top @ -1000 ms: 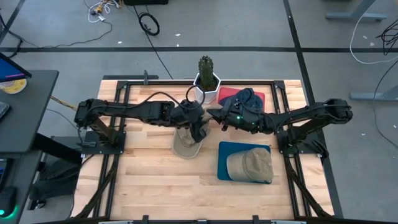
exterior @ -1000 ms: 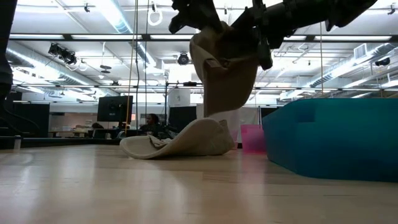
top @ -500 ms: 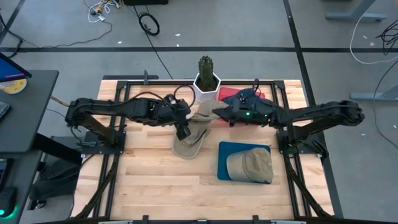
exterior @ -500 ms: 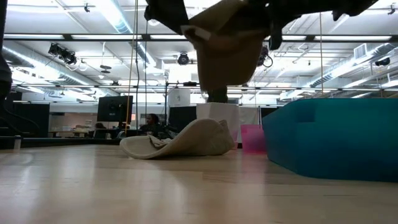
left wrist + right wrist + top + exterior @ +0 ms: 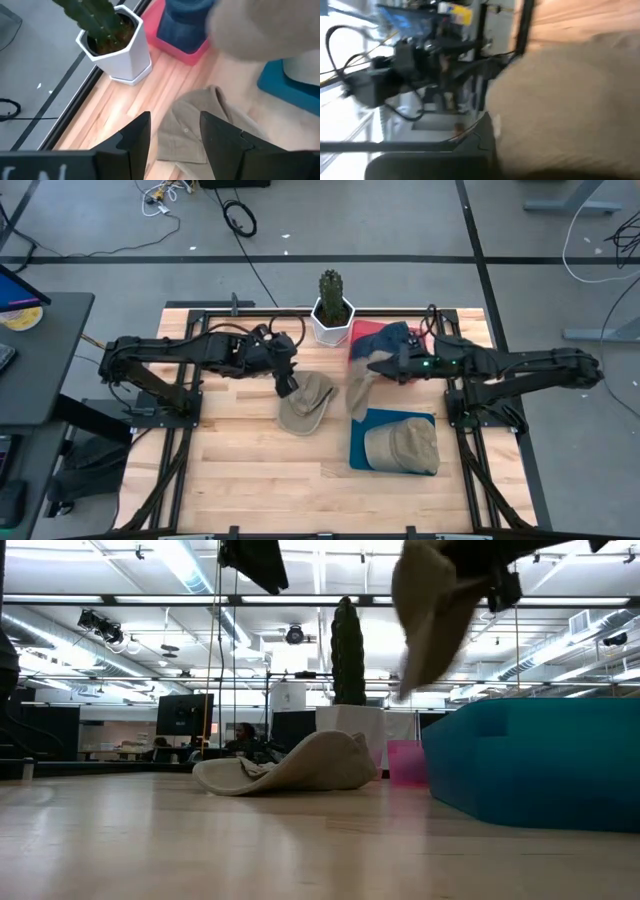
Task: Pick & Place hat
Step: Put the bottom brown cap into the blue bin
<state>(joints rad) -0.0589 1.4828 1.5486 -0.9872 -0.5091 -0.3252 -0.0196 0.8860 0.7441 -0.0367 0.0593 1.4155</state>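
Teal tray (image 5: 372, 425): lower centre-right in the high view, nearest the front edge of the worktop (image 5: 240, 480); a tan cap (image 5: 402, 447) lies in it. The low view shows only its teal wall at the right edge, not the cap.

Loose hat (image 5: 290, 764): flat on the wood, centre of the low view. From above it sits left of the teal tray, its long axis running from lower left to upper right.

Left gripper (image 5: 288, 383): just above-left of the loose hat in the high view, raised off the wood. Its wrist view shows the two fingers (image 5: 131, 140) spread with nothing between them and the loose hat below.

Carried hat (image 5: 357, 388): hangs in the air from the right gripper (image 5: 374, 367), long axis near vertical, lower end just above the teal tray's upper-left corner. In the low view it dangles at the upper right, clear of the wood.

Right gripper: pinched on the carried hat's upper edge; its wrist view is filled with tan cloth.

Pink tray (image 5: 360, 332): upper centre-right, holding a dark blue cap (image 5: 392, 338).

Cactus pot (image 5: 331, 315): white, at the far edge, top centre.
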